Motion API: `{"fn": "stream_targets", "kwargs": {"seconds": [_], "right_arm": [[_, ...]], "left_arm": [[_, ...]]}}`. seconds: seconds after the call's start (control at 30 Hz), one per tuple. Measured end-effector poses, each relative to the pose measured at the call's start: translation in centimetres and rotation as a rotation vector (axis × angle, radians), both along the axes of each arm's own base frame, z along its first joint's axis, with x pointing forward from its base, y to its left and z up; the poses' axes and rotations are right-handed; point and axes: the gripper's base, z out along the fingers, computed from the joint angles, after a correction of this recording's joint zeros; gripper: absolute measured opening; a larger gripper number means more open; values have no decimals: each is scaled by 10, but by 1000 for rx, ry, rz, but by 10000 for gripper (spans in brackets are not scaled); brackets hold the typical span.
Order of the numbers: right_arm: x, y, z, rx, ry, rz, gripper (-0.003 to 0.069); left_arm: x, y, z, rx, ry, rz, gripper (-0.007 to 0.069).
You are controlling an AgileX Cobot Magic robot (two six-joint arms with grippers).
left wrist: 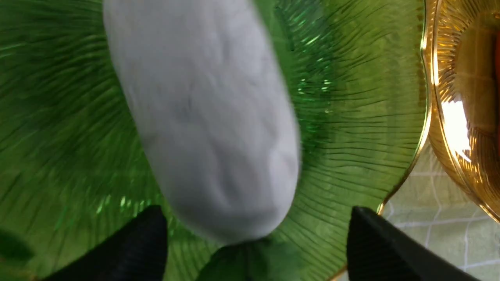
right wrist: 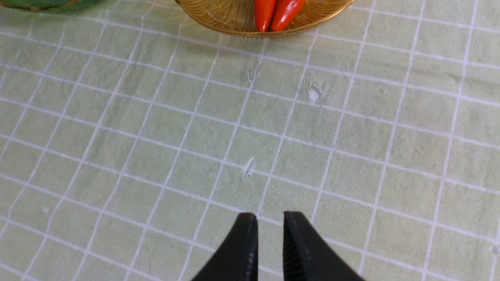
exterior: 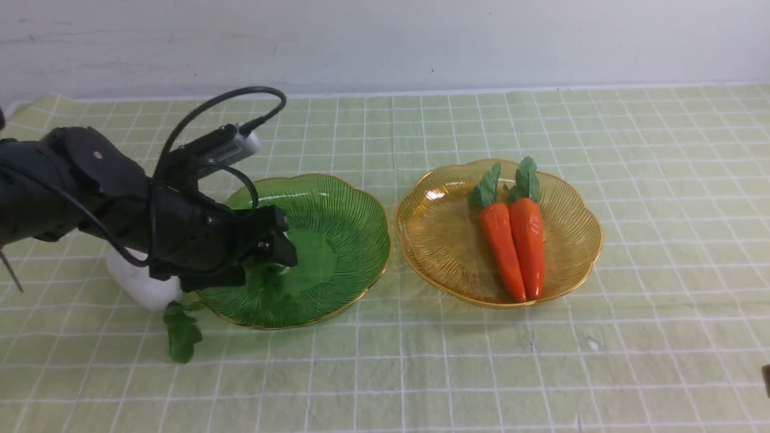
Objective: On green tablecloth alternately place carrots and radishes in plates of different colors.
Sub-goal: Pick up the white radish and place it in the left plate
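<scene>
A white radish (left wrist: 207,117), just let go, drops toward the green plate (left wrist: 351,97), slightly blurred, ahead of my left gripper (left wrist: 256,212). Its jaws stand wide open to either side of the radish's leafy end and do not touch it. In the front view the left gripper (exterior: 278,243) hangs over the green plate (exterior: 343,240) and hides that radish. Another radish (exterior: 141,285) lies on the green tablecloth (exterior: 421,373) left of this plate, half under the arm. Two carrots (exterior: 502,249) (exterior: 529,243) lie side by side in the amber plate (exterior: 445,240). My right gripper (right wrist: 269,242) is shut and holds nothing.
The second radish's leaves (exterior: 180,334) spread on the cloth by the green plate's near-left rim. The two plates stand nearly rim to rim. A white wall (exterior: 385,42) closes off the far edge. The right gripper hovers over bare cloth nearer than the amber plate (right wrist: 218,17).
</scene>
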Motion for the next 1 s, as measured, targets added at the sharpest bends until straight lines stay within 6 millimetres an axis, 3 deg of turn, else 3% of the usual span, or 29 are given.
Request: {"fn": "stream_targets", "kwargs": {"seconds": [0.1, 0.27, 0.4, 0.5, 0.53, 0.73, 0.8, 1.0], "right_arm": [[0, 0, 0, -8, -3, 7, 87], [0, 0, 0, -11, 0, 11, 87], [-1, 0, -1, -12, 3, 13, 87], [-1, 0, -1, -13, 2, 14, 87], [-1, 0, -1, -14, 2, 15, 87], [-1, 0, -1, -14, 2, 15, 87], [-1, 0, -1, -14, 2, 15, 87], [0, 0, 0, -14, 1, 15, 87]], "left_arm": [[9, -4, 0, -20, -40, -20, 673], [18, 0, 16, -26, -106, -21, 682], [23, 31, 38, -37, -143, 58, 682], [21, 73, 46, -37, -121, 172, 672], [20, 76, 46, -33, -118, 178, 668], [13, 149, 25, -21, 9, 396, 613], [14, 159, 13, -34, 57, 439, 600], [22, 159, -18, -60, 136, 454, 600]]}}
